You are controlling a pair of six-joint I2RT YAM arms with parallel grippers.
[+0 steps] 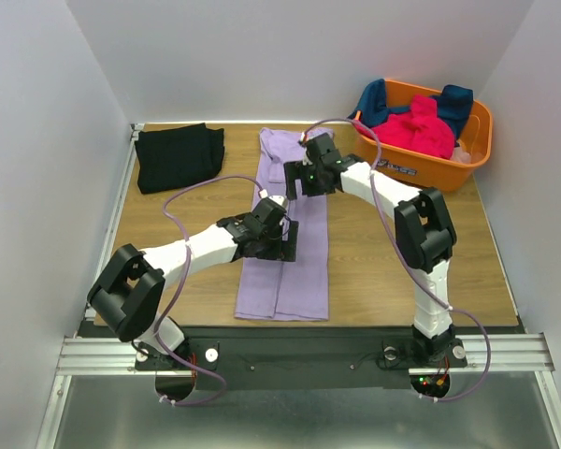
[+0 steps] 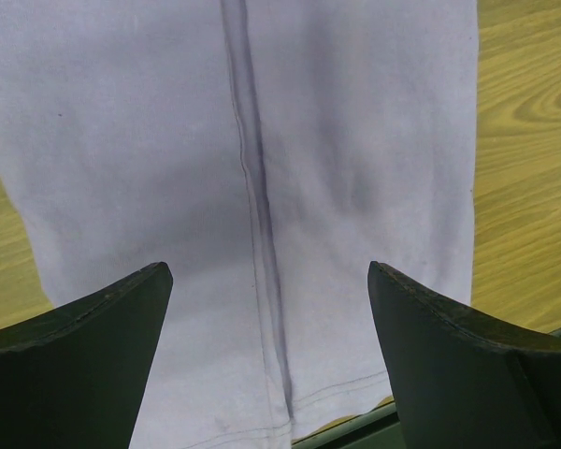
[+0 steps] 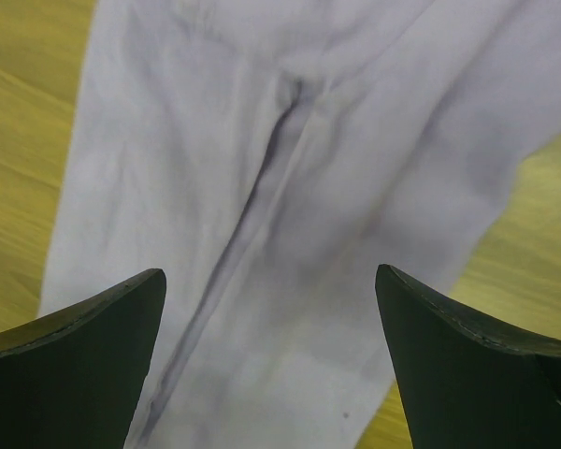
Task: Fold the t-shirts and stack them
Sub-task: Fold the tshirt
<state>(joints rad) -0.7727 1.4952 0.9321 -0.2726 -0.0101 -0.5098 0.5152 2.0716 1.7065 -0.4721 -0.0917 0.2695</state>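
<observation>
My left gripper (image 2: 266, 271) and right gripper (image 3: 267, 271) both hang spread wide, holding nothing, over the long lavender-purple cloth t-shirt (image 1: 309, 271), which lies folded to a strip mid-table. It looks light and limp, likely to sag — I'd pinch its near hem corners. Beyond lies a folded black cloth t-shirt (image 1: 178, 154) at far left; the orange plastic basket (image 1: 477, 140) has a label — unreadable.

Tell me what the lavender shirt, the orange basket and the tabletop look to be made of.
Lavender shirt: soft knit cloth, probably cotton jersey, matte; it creases and shows a stitched hem in the left wrist view. Orange basket: moulded plastic, slightly glossy, with a rigid rim. Tabletop: wood or wood-look laminate, smooth; grain lines show, but which cannot be told.
</observation>
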